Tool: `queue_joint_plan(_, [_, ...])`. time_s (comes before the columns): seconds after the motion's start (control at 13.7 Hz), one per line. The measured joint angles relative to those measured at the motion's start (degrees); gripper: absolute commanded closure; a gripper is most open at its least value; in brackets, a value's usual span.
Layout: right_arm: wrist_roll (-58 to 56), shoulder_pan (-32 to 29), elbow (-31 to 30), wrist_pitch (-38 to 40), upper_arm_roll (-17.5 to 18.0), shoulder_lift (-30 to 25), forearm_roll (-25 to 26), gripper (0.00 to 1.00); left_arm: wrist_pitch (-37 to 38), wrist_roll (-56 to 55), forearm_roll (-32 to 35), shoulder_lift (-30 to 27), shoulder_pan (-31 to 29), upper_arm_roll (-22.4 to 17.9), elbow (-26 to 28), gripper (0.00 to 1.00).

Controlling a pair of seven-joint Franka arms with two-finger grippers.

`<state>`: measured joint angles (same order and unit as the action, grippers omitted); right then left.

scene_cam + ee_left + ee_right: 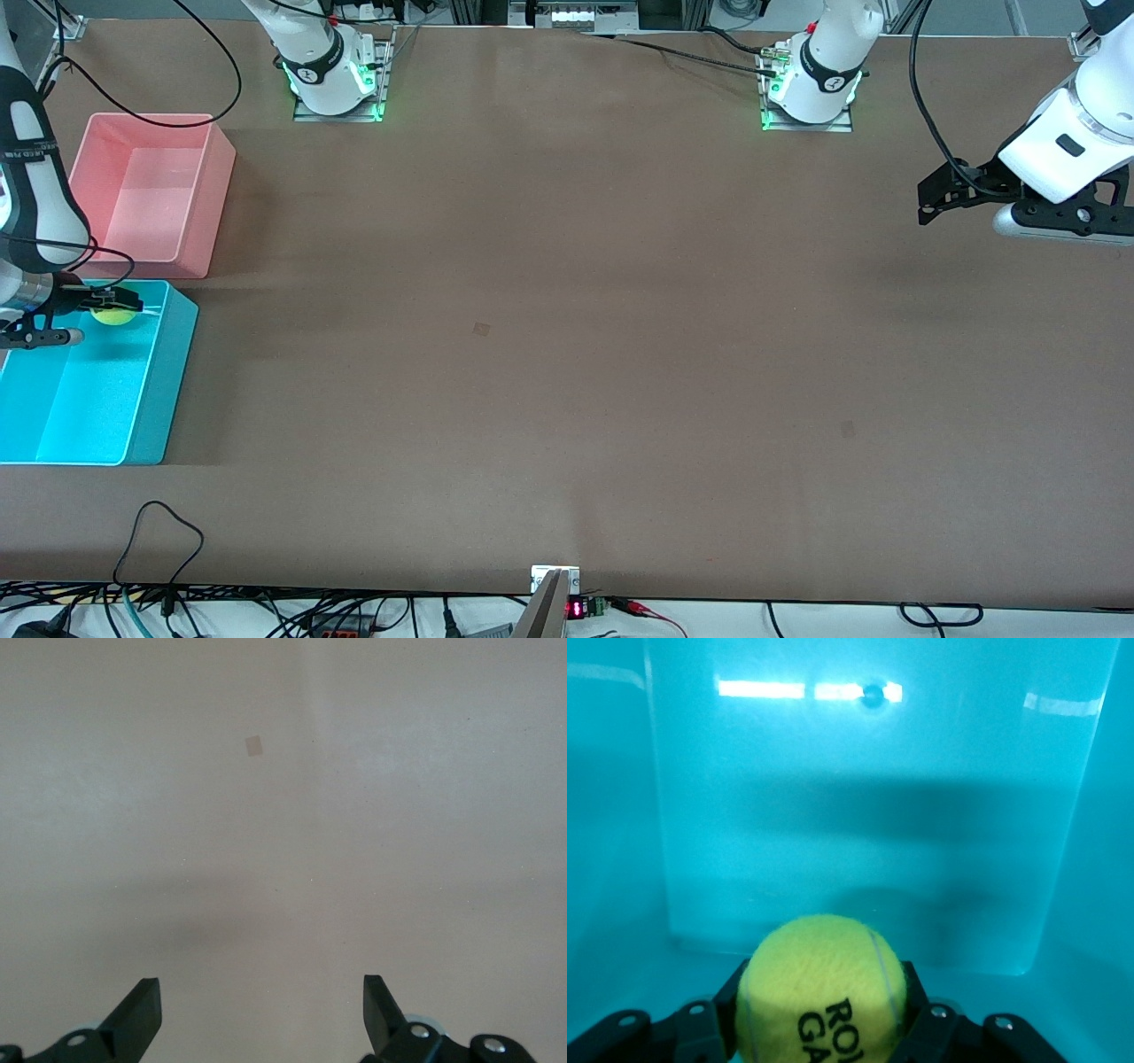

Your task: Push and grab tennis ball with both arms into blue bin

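My right gripper [110,307] is shut on the tennis ball [114,316] and holds it over the end of the blue bin [168,381] closest to the pink bin. In the right wrist view the yellow-green ball [822,979], with dark lettering, sits between the black fingers [915,992], with the bin's cyan inside [868,842] under it. My left gripper [926,202] is open and empty, up over bare table at the left arm's end. The left wrist view shows its gripper [259,1008] with both fingers spread above the brown table.
A pink bin [208,190] stands beside the blue bin, farther from the front camera. A small tan patch [481,329] marks the middle of the table and also shows in the left wrist view [254,745]. Cables [159,532] lie along the table's front edge.
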<state>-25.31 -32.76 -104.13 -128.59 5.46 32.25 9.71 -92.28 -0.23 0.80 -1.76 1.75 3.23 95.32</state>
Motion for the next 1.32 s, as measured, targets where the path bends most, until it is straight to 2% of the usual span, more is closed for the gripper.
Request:
queue_joint_plan(0.07, [0.0,-0.2,0.0,-0.4,0.0,0.5,0.3,0.96,0.0,0.0,0.0,0.0,-0.1,-0.1,0.0,0.00])
queue_joint_plan(0.15, [0.0,-0.4,0.1,-0.8,-0.1,0.9,0.3,0.85,0.0,0.0,0.0,0.0,-0.2,-0.3,-0.1,0.00])
queue_joint_plan(0.22, [0.0,-0.4,0.1,-1.3,-0.2,1.2,0.3,0.59,0.1,0.0,0.0,0.0,-0.3,-0.4,-0.3,0.00])
queue_joint_plan(0.29, [0.0,-0.5,0.1,-1.5,-0.2,1.5,0.3,0.38,0.1,0.0,0.0,0.0,-0.5,-0.6,-0.5,0.00])
queue_joint_plan(0.37, [0.0,-0.5,0.1,-1.8,-0.2,1.7,0.3,0.08,0.4,0.0,0.0,0.0,-0.8,-0.7,-0.8,0.00])
queue_joint_plan(0.44, [0.0,-0.5,0.1,-2.1,-0.2,1.9,0.3,0.00,1.0,0.0,0.0,0.0,-1.2,-0.7,-1.0,0.00])
queue_joint_plan(0.73, [0.0,-0.6,0.2,-2.6,-0.2,2.1,0.4,0.00,3.3,0.0,0.0,-0.1,-2.9,-0.8,-1.3,0.00])
queue_joint_plan(1.02, [0.0,-0.6,3.2,-2.7,0.4,1.2,0.3,0.00,5.1,0.0,0.0,-0.2,-3.1,-0.6,-1.5,0.00])
queue_joint_plan(1.32, [0.1,-0.1,8.1,6.1,4.7,-4.7,0.2,0.00,5.3,0.0,0.0,-0.3,-3.1,-0.4,-1.5,0.00])
